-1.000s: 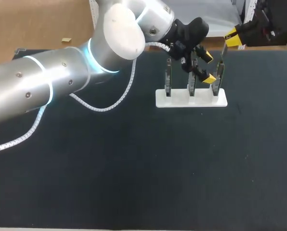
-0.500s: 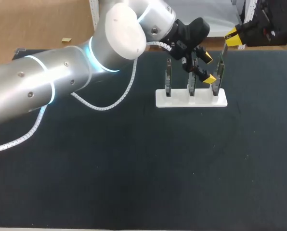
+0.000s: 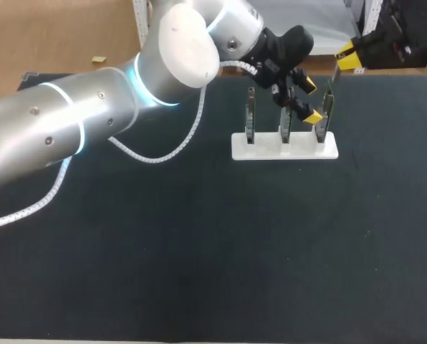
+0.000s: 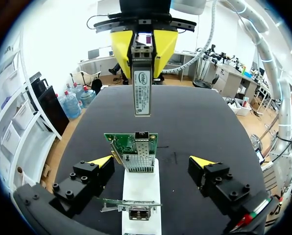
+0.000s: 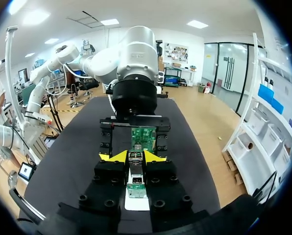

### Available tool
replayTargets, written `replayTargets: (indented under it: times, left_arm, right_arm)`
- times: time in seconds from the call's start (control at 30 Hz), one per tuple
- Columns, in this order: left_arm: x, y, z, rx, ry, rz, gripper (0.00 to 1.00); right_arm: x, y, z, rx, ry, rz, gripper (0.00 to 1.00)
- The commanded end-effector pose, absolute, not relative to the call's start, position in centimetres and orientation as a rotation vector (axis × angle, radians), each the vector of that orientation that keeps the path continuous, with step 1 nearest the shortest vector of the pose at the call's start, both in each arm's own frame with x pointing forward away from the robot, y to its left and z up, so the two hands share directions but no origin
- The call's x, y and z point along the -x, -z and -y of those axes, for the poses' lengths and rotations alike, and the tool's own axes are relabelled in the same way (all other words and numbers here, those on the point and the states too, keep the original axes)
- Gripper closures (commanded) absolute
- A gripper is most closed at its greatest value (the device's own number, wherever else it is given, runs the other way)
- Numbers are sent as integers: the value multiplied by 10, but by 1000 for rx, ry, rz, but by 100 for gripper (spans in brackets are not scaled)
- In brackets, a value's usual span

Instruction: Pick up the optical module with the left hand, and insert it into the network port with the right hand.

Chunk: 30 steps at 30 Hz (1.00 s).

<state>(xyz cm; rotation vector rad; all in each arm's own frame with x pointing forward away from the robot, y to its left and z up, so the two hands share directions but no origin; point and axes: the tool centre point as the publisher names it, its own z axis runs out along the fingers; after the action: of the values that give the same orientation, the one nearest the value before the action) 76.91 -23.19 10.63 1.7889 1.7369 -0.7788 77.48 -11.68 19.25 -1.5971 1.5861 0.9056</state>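
1. The right claw sits at the upper right of the head view, past the far edge of the black surface, and grips the optical module between its yellow tips
2. In the left wrist view the module hangs from that claw ahead of the left arm's fingers, its free end pointing toward the green card and clear of it
3. The left claw, upper right of centre in the head view, is open; its fingers stand well apart on either side of the white stand
4. The stand carries three cards upright in a row
5. The network port on the green card faces the module, and nothing is in it
6. In the right wrist view the card stands straight ahead of the gripped module
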Motion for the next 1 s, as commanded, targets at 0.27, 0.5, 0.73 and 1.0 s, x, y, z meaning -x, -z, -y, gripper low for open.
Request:
replayTargets:
  times: [0.27, 0.5, 0.73, 1.0]
  left_arm:
    - [-771, -107, 233, -1794, 778, -1743, 0]
    - [-771, -107, 233, -1794, 778, -1743, 0]
    - [-771, -107, 233, -1794, 778, -1743, 0]
    - [-771, -107, 233, -1794, 778, -1743, 0]
  right_arm:
    - [-769, -186, 111, 1633, -882, -1576, 100]
    - [-769, -183, 110, 1638, -865, -1574, 100]
    - [-766, -174, 109, 1673, -842, -1585, 100]
    - [-768, -170, 111, 1657, -849, -1604, 100]
